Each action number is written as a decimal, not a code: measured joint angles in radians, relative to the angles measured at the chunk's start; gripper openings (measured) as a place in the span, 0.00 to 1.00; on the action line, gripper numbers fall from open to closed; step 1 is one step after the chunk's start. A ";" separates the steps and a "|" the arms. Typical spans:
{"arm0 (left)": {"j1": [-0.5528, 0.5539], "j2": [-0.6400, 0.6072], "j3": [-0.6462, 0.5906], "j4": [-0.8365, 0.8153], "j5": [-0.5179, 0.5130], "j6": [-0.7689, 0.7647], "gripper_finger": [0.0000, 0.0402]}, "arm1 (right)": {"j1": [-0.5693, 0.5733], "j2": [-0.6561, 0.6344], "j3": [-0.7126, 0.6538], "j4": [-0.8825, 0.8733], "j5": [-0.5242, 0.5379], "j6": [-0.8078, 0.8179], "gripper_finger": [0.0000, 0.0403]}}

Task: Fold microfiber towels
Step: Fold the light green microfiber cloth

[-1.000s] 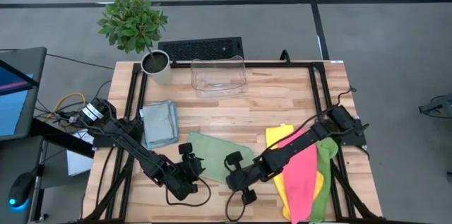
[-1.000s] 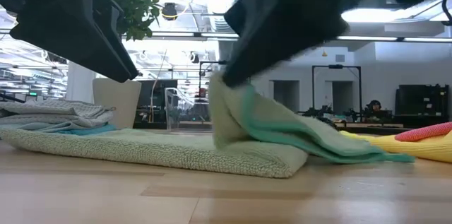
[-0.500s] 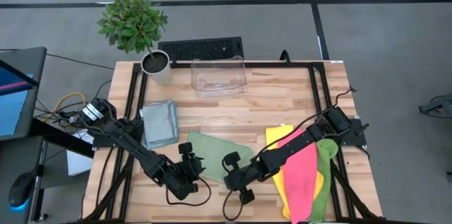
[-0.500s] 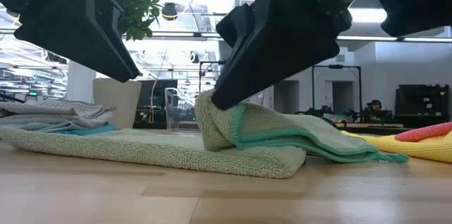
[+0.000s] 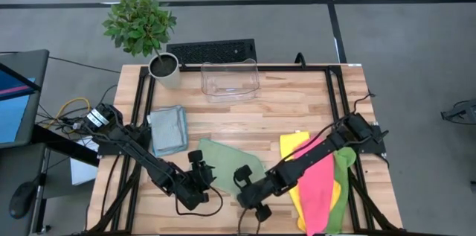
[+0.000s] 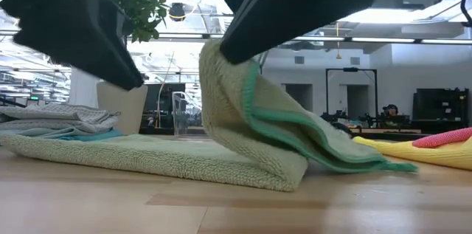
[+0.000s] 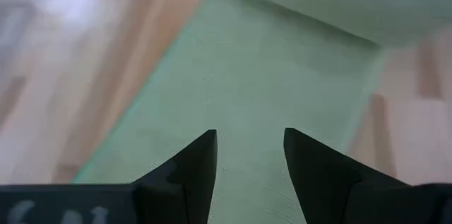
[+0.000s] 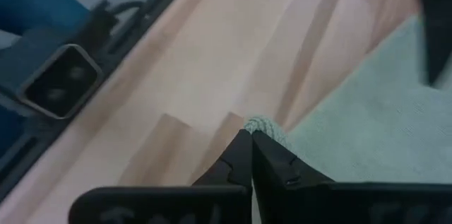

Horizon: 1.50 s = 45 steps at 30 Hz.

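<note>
One pale green towel (image 5: 223, 163) lies near the front middle of the table (image 5: 297, 113), and we see it partly doubled over: in the low view its right-hand edge (image 6: 236, 108) is lifted clear of the flat layer and hangs in a steep fold. We find the right gripper (image 5: 248, 191) at that front edge, its fingers (image 8: 247, 157) pressed together with a small tuft of the green cloth pinched at their tips, so it is gripping the towel. Our left gripper (image 5: 199, 170) sits just beside it, over the towel's left part. In the left wrist view its two fingers (image 7: 201, 164) stand apart with green cloth showing between them; the tips hover well above the fabric, and nothing is clamped between them.

Farther out, we see a folded light blue towel (image 5: 168, 129) lying flat near the left side of the table. On the right, under the right arm, a pink towel (image 5: 320, 180) lies on a yellow towel (image 5: 294, 147), with a lime green towel (image 5: 343, 173) beside them. A clear plastic bin (image 5: 230, 80) stands at the back edge, a potted plant (image 5: 149, 35) at the back left corner, and a keyboard (image 5: 210, 50) just behind the table.
</note>
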 joint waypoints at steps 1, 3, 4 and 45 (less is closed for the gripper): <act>0.000 0.000 -0.008 0.017 0.024 0.022 0.39 | -0.004 0.000 -0.002 0.000 0.000 0.000 0.06; -0.004 0.000 -0.020 0.051 0.045 0.068 0.37 | -0.010 0.000 -0.002 0.000 -0.001 0.000 0.05; -0.006 0.000 -0.026 0.071 0.044 0.086 0.35 | -0.010 0.000 -0.003 0.001 -0.001 0.000 0.05; 0.078 0.000 -0.169 0.379 0.128 0.221 0.00 | -0.111 -0.019 0.065 -0.153 -0.070 -0.035 0.49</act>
